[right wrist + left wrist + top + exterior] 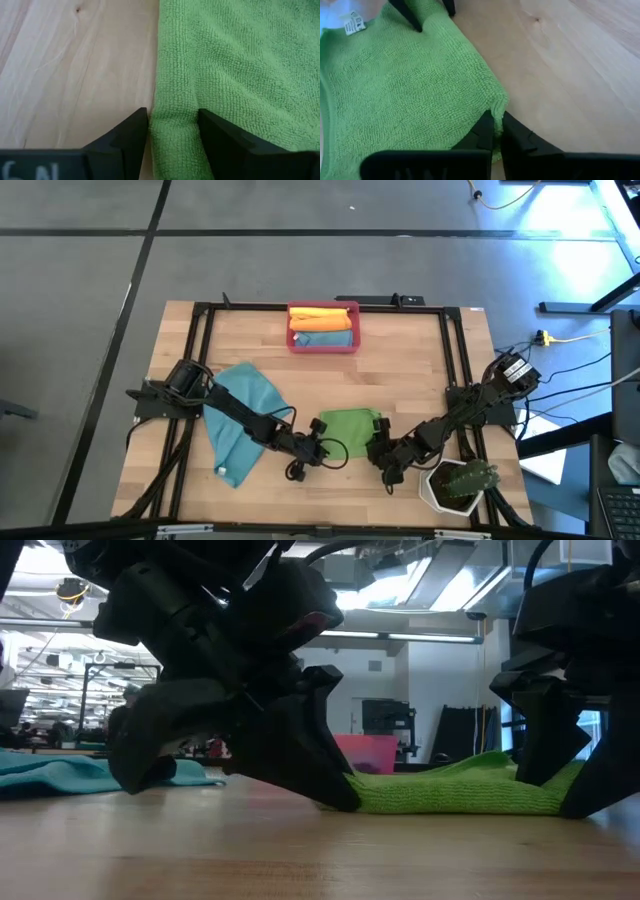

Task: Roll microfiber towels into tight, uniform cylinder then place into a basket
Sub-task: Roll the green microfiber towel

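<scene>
While both arms reach low | left tool (pixel 497 131), right tool (pixel 172 131) each pinch green towel (pixel 350 427)

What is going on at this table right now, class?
Two robot arms are working on the green towel, which lies flat near the front of the wooden table. The left hand is shut on one edge of it, and the right hand has a fold of the opposite edge between its fingers. A teal towel lies spread out under the left arm, not yet rolled. At the back, the red basket already holds an orange roll and a blue roll.
</scene>
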Robot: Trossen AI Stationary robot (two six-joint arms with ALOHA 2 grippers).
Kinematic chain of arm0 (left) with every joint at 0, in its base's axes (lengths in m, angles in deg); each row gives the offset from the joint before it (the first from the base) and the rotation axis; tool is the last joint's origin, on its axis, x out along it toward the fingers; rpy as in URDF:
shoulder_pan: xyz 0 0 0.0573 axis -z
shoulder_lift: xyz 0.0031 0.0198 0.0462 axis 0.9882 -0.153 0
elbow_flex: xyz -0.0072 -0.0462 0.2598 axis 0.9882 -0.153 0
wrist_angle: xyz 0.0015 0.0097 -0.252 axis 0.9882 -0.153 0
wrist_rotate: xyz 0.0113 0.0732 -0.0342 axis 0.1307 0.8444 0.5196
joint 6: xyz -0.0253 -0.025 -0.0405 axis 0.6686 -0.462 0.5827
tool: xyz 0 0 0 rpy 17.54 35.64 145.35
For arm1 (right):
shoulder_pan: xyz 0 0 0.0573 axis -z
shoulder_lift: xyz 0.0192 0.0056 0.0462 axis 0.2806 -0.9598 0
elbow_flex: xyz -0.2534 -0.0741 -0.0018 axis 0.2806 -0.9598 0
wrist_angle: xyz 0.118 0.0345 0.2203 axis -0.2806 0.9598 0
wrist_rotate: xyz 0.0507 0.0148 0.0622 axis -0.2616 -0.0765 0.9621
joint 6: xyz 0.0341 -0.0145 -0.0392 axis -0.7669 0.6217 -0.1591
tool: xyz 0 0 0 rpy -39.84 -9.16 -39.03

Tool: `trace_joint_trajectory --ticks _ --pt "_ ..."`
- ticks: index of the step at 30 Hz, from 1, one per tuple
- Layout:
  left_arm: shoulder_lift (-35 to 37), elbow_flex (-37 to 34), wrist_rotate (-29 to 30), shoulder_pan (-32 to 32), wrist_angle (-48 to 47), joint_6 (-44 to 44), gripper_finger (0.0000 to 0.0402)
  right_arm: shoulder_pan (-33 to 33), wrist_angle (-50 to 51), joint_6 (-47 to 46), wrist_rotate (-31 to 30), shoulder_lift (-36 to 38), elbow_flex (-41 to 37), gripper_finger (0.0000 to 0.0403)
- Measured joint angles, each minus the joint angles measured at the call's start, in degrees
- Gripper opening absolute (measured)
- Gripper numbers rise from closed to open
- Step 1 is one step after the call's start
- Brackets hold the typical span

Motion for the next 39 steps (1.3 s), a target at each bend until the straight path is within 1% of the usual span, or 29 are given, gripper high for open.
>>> trace_joint_trajectory --ticks 3,6,10,15,18,23,26,28,34,39 --pt "0.0 0.0 0.3 -0.1 0.3 1.0 0.0006 0.0 -0.6 0.2 0.0 0.0 0.0 0.0181" --pt "0.0 -0.1 0.1 -0.2 0.7 2.9 0.0002 0.0 1.4 1.2 -0.8 -0.1 1.6 0.0181" --pt "1.0 -0.1 -1.3 -0.6 0.3 4.3 0.0001 0.3 9.6 3.0 -0.5 0.8 6.2 0.0181" --pt "2.3 -0.3 -4.9 -1.9 0.3 8.7 0.0000 0.1 18.4 2.9 -3.0 3.3 12.1 0.0181" --pt "2.3 -0.2 -7.3 -2.8 0.6 11.4 0.0000 0.1 19.1 2.0 -3.7 3.9 13.8 0.0181" --pt "2.4 -0.2 -14.1 -4.7 2.0 15.0 0.0000 -0.6 20.3 1.3 -3.7 4.0 13.8 0.0181" --pt "2.4 -0.2 -17.7 -5.5 5.0 15.3 0.0000 -1.0 22.1 0.9 -7.1 4.0 13.8 0.0181" --pt "2.5 -0.1 -19.1 -6.2 5.4 16.0 0.0000 -1.2 22.7 -0.3 -7.9 4.0 13.8 0.0181" --pt "3.2 -1.5 -18.9 -7.6 6.6 18.5 0.0000 -1.8 24.0 -3.6 -7.8 4.1 13.8 0.0181" --pt "5.5 -4.0 -18.3 -7.8 9.5 20.0 0.0000 -2.5 20.9 -6.4 -8.4 4.2 11.0 0.0182"
